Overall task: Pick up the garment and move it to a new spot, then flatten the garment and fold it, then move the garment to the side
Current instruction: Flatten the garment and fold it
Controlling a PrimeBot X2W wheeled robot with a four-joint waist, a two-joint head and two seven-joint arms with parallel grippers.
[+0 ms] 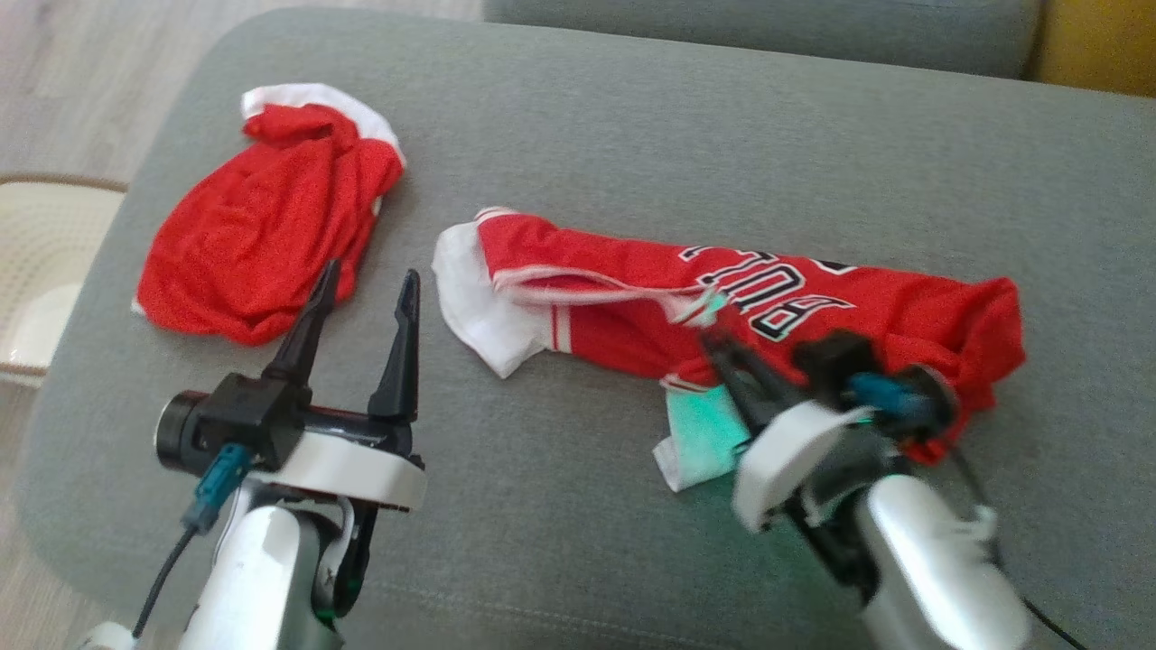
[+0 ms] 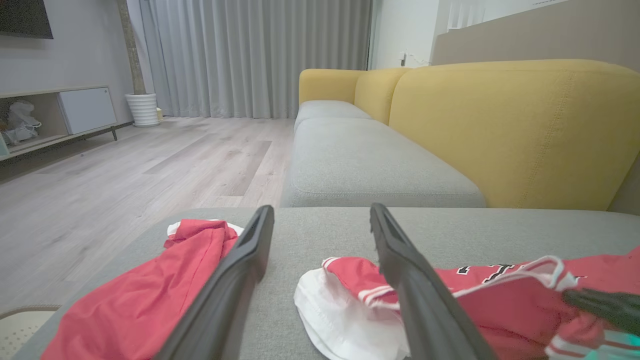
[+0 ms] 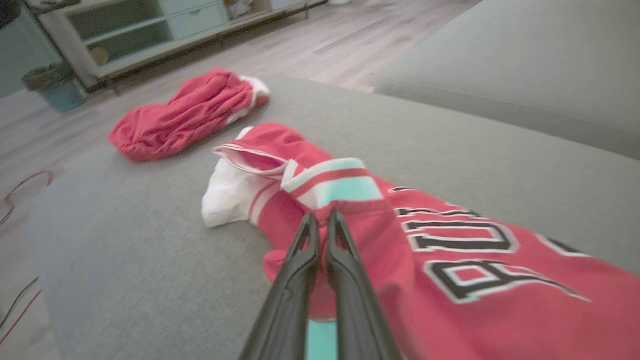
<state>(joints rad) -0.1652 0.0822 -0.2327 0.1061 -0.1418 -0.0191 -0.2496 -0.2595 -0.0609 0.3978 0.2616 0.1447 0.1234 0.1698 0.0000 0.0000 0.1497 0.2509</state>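
Jersey (image 1: 903, 307) is looking soft, light, slippery; I'm pinching its striped hem (image 3: 332, 185) with my right pincer (image 3: 322, 216), left pincer (image 1: 370, 271) hanging wide.

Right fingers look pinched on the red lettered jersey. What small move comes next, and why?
Probably raise the right gripper slightly: its fingers are shut on a fold of the crumpled red lettered jersey lying on the grey sofa cushion; the open left gripper holds nothing.

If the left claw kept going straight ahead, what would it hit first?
Likely only bare grey cushion: the left gripper points between the crumpled red garment and the jersey, though depth is unclear.
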